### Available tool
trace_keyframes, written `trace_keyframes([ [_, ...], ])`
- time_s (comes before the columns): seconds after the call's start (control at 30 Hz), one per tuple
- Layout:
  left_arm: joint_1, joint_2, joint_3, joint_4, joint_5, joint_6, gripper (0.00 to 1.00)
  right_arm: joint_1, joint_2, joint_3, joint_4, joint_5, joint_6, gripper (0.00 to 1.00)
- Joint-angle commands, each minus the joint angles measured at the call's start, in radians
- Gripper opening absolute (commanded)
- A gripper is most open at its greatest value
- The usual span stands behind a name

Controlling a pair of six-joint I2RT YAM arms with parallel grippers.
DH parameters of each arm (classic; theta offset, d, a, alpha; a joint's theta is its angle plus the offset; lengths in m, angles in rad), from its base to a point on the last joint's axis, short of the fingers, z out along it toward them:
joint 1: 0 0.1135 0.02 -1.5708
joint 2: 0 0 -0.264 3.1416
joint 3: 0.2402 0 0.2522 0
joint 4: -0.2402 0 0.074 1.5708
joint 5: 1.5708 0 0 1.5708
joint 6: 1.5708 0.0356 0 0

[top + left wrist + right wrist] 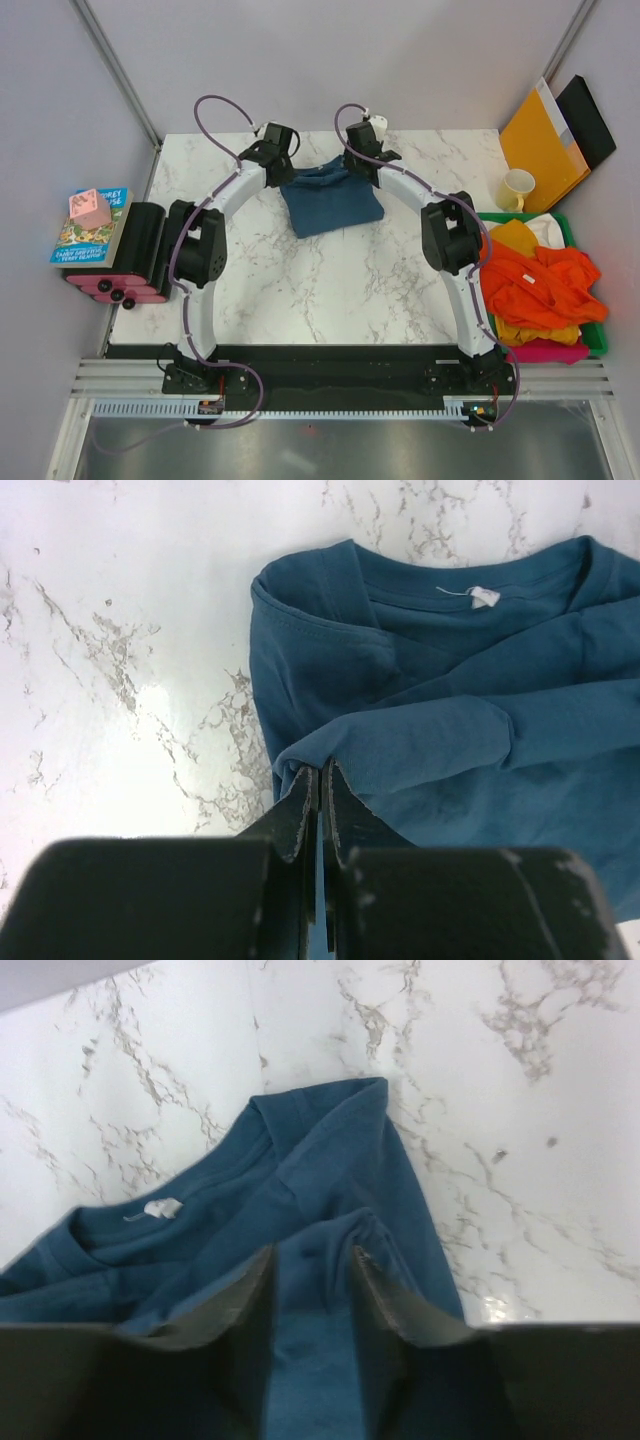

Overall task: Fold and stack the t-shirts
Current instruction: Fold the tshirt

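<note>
1. From above, you can't see the far corners of the blue t-shirt (332,205); the arms cover them.
2. In the left wrist view, the left gripper (320,775) hides its near edge, and the picture's right side cuts it off.
3. In the right wrist view, it runs off the left side.
4. Right of the blue t-shirt, you see only a strip of the pink t-shirt (550,350) under the orange t-shirt (540,285).
</note>
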Motion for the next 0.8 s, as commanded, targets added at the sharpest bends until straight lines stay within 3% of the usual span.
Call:
trace_keyframes([
  [0.0,0.024,0.046,0.045,-0.019,0.017,-0.012,0.02,-0.02,0.049,0.025,0.068,-0.131,-0.021,0.8],
  [0.03,0.027,0.051,0.048,-0.019,0.025,-0.014,0.02,-0.019,0.049,0.023,0.069,-0.128,-0.035,0.85],
  [0.1,0.033,0.057,0.046,-0.023,0.028,-0.017,0.16,-0.02,0.037,0.008,0.081,-0.128,-0.039,0.97],
  [0.13,0.036,0.054,0.043,-0.025,0.014,-0.022,0.26,-0.022,0.023,0.006,0.083,-0.124,-0.044,0.98],
  [0.17,0.036,0.048,0.04,-0.025,0.007,-0.026,0.44,-0.02,0.011,0.0,0.087,-0.125,-0.044,0.98],
  [0.33,0.033,-0.03,0.013,-0.019,-0.009,-0.039,0.77,0.009,-0.112,-0.089,0.097,-0.09,-0.056,0.98],
  [0.4,0.024,-0.059,-0.001,-0.008,-0.001,-0.04,0.83,0.024,-0.152,-0.156,0.104,-0.082,-0.055,0.98],
  [0.53,-0.016,-0.108,-0.049,0.011,0.049,-0.026,0.81,0.056,-0.253,-0.293,0.138,-0.076,-0.039,0.98],
  [0.63,-0.063,-0.122,-0.092,0.04,0.071,-0.014,0.76,0.059,-0.275,-0.399,0.181,-0.085,-0.023,0.79],
  [0.67,-0.074,-0.109,-0.099,0.047,0.082,-0.017,0.74,0.058,-0.269,-0.406,0.174,-0.082,-0.016,0.53],
  [0.77,-0.09,-0.066,-0.098,0.055,0.163,-0.02,0.52,0.058,-0.22,-0.408,0.141,-0.079,-0.004,0.12],
])
